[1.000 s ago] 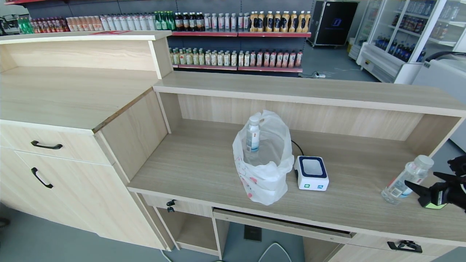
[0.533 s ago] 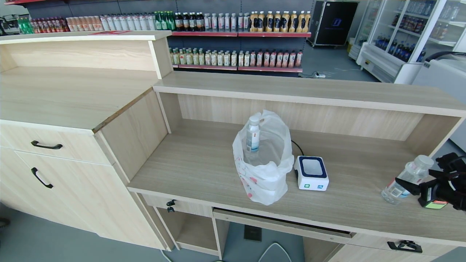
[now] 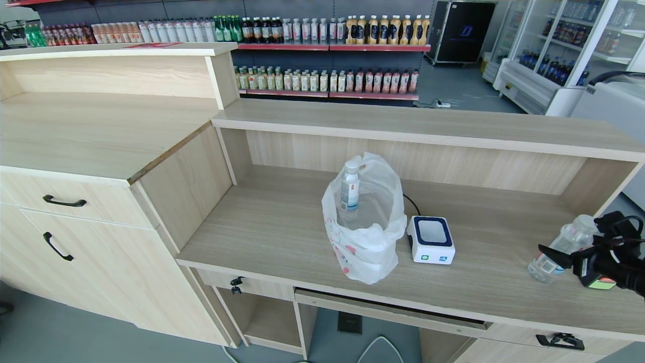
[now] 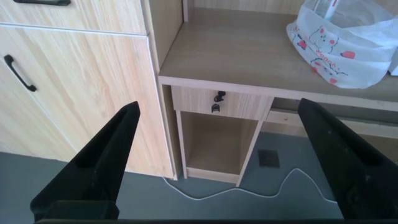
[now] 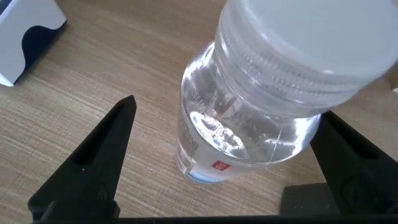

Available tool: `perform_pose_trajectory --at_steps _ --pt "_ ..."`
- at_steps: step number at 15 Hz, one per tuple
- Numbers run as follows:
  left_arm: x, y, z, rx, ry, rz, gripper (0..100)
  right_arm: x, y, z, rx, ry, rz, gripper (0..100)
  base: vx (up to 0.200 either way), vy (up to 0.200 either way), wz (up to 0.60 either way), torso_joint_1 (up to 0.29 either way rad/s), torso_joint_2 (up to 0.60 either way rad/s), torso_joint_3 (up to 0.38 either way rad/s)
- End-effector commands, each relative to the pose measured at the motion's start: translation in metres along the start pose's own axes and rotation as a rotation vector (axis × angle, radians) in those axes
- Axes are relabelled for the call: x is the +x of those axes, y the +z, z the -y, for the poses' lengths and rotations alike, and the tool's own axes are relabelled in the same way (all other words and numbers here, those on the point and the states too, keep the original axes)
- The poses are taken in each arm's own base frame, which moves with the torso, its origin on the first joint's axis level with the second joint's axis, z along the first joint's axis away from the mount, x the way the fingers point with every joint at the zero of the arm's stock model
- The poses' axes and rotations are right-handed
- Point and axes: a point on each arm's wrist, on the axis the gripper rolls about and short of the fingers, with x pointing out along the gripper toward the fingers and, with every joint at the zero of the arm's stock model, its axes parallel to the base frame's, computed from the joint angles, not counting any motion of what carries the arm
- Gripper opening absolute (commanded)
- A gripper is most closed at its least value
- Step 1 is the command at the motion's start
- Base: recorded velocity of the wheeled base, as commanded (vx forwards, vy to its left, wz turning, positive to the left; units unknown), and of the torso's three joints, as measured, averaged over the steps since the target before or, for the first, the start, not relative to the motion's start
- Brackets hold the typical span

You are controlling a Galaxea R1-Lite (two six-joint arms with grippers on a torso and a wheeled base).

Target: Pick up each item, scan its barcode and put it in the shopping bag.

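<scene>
A clear water bottle (image 3: 560,248) with a white cap stands at the counter's right end. My right gripper (image 3: 568,250) is open around it, one finger on each side, not touching. In the right wrist view the bottle (image 5: 249,124) sits between the two black fingers (image 5: 93,168) of the right gripper (image 5: 227,115). The white shopping bag (image 3: 364,237) stands mid-counter with a white bottle (image 3: 349,190) upright inside. Just right of the bag lies the white scanner (image 3: 431,239). My left gripper (image 4: 217,106) hangs open and empty, high in front of the counter's left end.
The counter (image 3: 282,227) has a raised back ledge (image 3: 423,126) and a tall side cabinet (image 3: 101,136) on the left. A cable (image 3: 412,202) runs behind the scanner. Below the left gripper lie the open cubby (image 4: 217,146) and the grey floor.
My right gripper has slid leftward along the counter, so the clear bottle now stands between its fingers. Bag, scanner and bottle have stayed in place.
</scene>
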Motion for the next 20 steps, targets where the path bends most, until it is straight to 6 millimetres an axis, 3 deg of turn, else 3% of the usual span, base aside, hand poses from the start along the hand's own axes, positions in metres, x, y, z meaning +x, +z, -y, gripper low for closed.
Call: perform_pose_trajectory --at_steps 1,5,6,16,18,20 --pt "0.000 0.000 0.000 0.000 0.000 -0.002 100 0.004 -0.003 -0.001 0.001 0.005 0.003 100 0.000 0.000 0.00 0.000 0.00 0.000" --pt "0.000 0.000 0.000 0.000 0.000 -0.002 100 0.010 -0.003 0.000 -0.005 0.011 0.009 100 0.000 0.000 0.00 0.000 0.00 0.000" --pt "0.000 0.000 0.000 0.000 0.000 -0.002 100 0.012 -0.003 -0.001 -0.008 0.013 0.012 0 0.000 0.000 0.00 0.000 0.00 0.000" --pt "0.000 0.000 0.000 0.000 0.000 -0.002 100 0.017 0.002 0.006 0.038 0.001 0.042 0 0.000 0.000 0.00 0.000 0.00 0.000" --pt "0.000 0.000 0.000 0.000 0.000 -0.002 100 0.008 0.027 0.008 0.118 -0.003 0.065 0 0.000 0.000 0.00 0.000 0.00 0.000" --pt "0.000 0.000 0.000 0.000 0.000 -0.002 100 -0.004 0.080 0.001 0.230 0.041 0.088 0 0.000 0.000 0.00 0.000 0.00 0.000"
